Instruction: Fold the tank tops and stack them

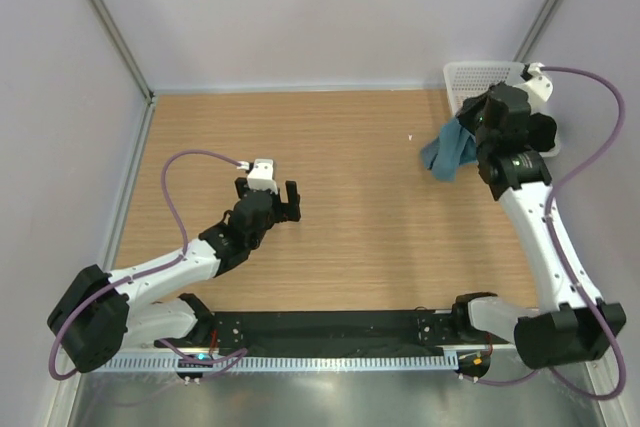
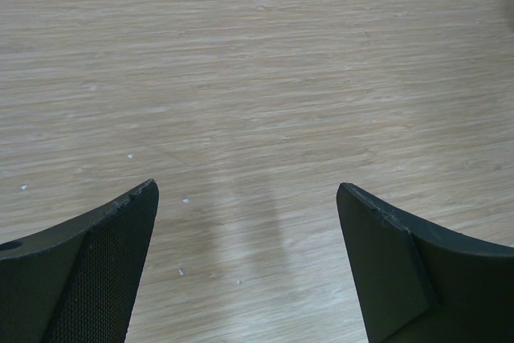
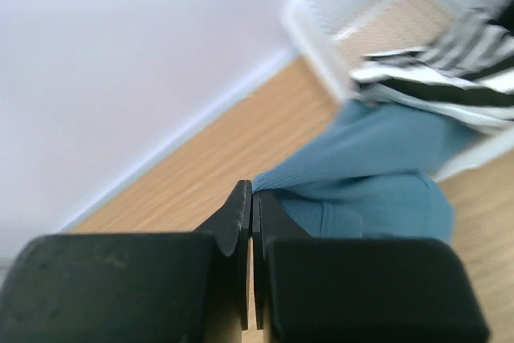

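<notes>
The teal-blue tank top (image 1: 449, 153) hangs bunched from my right gripper (image 1: 478, 132) just left of the white mesh basket (image 1: 470, 77). In the right wrist view my right gripper (image 3: 253, 192) is shut on an edge of the teal-blue top (image 3: 361, 174), which trails back toward the basket (image 3: 321, 6). The black and white striped tank top (image 3: 458, 66) lies over the basket's rim. My left gripper (image 1: 282, 201) is open and empty over bare wood left of centre; its fingers (image 2: 104, 263) stand wide apart.
The wooden table (image 1: 340, 147) is bounded by grey walls at the back and sides. The basket stands in the far right corner. A small white speck (image 1: 411, 136) lies on the wood near the back.
</notes>
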You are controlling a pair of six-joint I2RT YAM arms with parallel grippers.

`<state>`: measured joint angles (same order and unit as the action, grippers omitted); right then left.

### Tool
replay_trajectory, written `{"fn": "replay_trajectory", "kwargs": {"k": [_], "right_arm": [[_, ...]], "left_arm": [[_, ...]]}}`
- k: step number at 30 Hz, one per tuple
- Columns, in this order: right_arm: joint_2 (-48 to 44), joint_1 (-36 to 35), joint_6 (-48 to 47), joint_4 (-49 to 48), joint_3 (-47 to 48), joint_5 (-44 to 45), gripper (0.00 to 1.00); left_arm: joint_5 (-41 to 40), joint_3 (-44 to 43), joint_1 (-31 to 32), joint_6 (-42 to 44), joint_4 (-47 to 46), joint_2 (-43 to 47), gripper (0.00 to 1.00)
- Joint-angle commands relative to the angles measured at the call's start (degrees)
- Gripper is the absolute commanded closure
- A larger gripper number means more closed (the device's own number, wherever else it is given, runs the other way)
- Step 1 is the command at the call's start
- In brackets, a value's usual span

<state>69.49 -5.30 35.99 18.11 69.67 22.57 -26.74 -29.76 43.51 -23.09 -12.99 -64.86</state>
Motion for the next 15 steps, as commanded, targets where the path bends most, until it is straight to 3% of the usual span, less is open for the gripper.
{"fn": "replay_trajectory", "kwargs": {"k": [1, 6, 11, 13, 14, 15], "right_arm": [[-6.1, -3.0, -1.6, -2.5, 4.2, -15.9, 0.99], [-9.0, -5.2, 2.2, -7.3, 7.7, -33.3, 0.99], [-6.0, -5.2, 2.6, -5.8, 10.2, -29.6, 0.95], [-2.6, -5.2, 1.9, -3.4, 10.8, -31.5, 0.53], [1.9, -5.2, 1.4, -2.3, 11.0, -35.6, 0.13], [4.1, -5.4, 0.8, 2.4, 12.6, -36.5, 0.08]], "left_arm": [[-0.6, -0.4, 0.3, 0.9, -1.5, 0.9, 0.08], [-2.1, 0.6, 0.3, 0.5, -1.9, 2.5, 0.07], [-4.5, 1.7, 0.3, 0.0, -2.2, 4.6, 0.06], [-5.2, 2.1, 0.3, -0.1, -2.1, 5.4, 0.06], [-5.3, 2.2, 0.3, -0.2, -1.9, 5.6, 0.05], [-5.5, 2.2, 0.3, -0.4, -1.8, 6.0, 0.05]]}}
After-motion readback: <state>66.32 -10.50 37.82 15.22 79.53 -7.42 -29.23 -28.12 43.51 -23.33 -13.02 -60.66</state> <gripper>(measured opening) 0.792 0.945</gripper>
